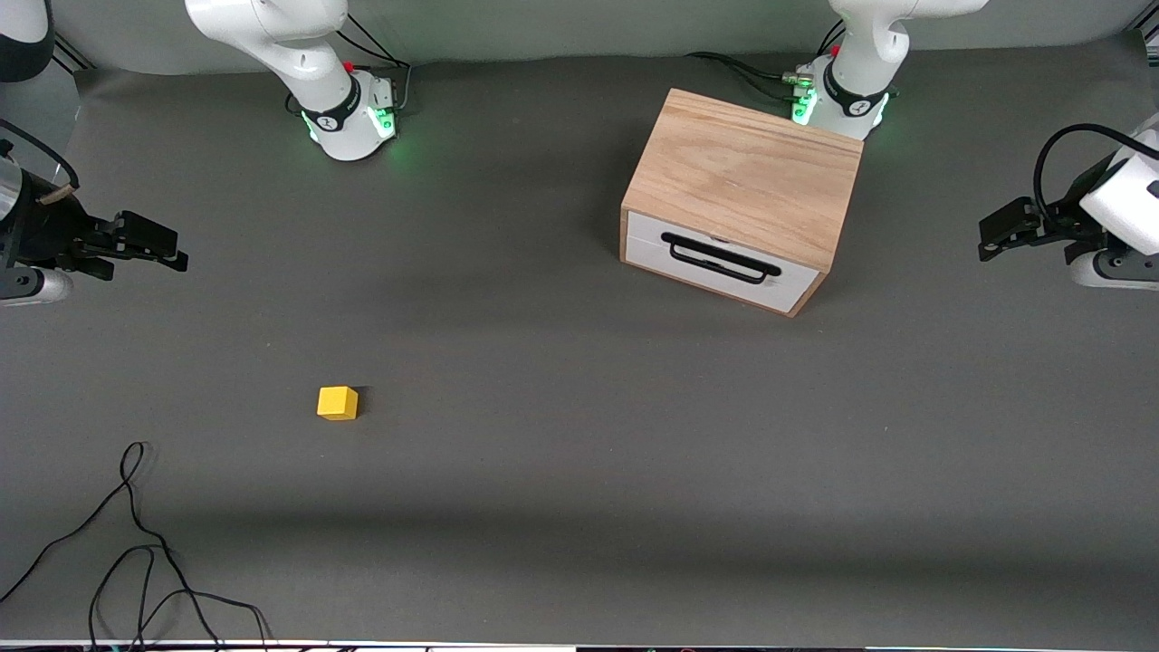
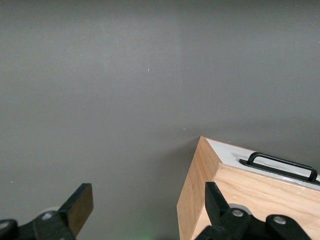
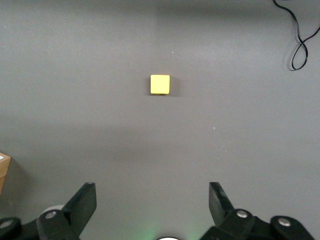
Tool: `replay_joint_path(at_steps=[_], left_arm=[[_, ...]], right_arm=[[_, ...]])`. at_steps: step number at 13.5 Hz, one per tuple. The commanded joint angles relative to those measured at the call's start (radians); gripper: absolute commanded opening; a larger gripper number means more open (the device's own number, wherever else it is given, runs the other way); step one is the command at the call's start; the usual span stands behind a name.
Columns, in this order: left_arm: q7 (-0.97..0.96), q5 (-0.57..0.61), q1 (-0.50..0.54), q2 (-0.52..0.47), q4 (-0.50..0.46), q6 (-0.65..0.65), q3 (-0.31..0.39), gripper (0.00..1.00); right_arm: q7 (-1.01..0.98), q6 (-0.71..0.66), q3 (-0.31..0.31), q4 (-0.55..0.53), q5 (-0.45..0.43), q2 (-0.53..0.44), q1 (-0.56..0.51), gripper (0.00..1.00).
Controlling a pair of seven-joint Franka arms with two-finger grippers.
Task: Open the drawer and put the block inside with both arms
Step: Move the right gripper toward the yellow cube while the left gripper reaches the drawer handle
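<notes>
The light oak box (image 1: 742, 177) stands near the left arm's base, and its white-fronted drawer (image 1: 715, 263) with the black bar handle (image 1: 720, 258) is shut. The small yellow block (image 1: 338, 403) lies on the grey mat toward the right arm's end, nearer the front camera than the box. My right gripper (image 1: 167, 246) hangs open and empty at that end of the table; its wrist view shows the block (image 3: 160, 84) well ahead of the gripper (image 3: 152, 197). At the other end my left gripper (image 1: 991, 240) hangs open and empty. In its wrist view the box's corner (image 2: 197, 185) and handle (image 2: 280, 165) show at the lower right.
Loose black cables (image 1: 136, 543) lie on the mat at the front edge toward the right arm's end, with a loop (image 3: 300, 45) in the right wrist view. Both arm bases (image 1: 349, 118) glow green at the back of the table.
</notes>
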Motion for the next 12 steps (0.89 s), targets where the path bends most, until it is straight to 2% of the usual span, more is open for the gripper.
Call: replay_joint_path(at_steps=[1, 12], left_arm=[[0.012, -0.009, -0.018, -0.02, -0.012, -0.013, 0.015, 1.0], [0.005, -0.009, -0.026, -0.018, -0.025, -0.027, 0.01, 1.0]], right_arm=[[0.013, -0.019, -0.001, 0.017, -0.024, 0.006, 0.007, 1.0], [0.004, -0.017, -0.006, 0.013, -0.024, 0.006, 0.006, 1.0]])
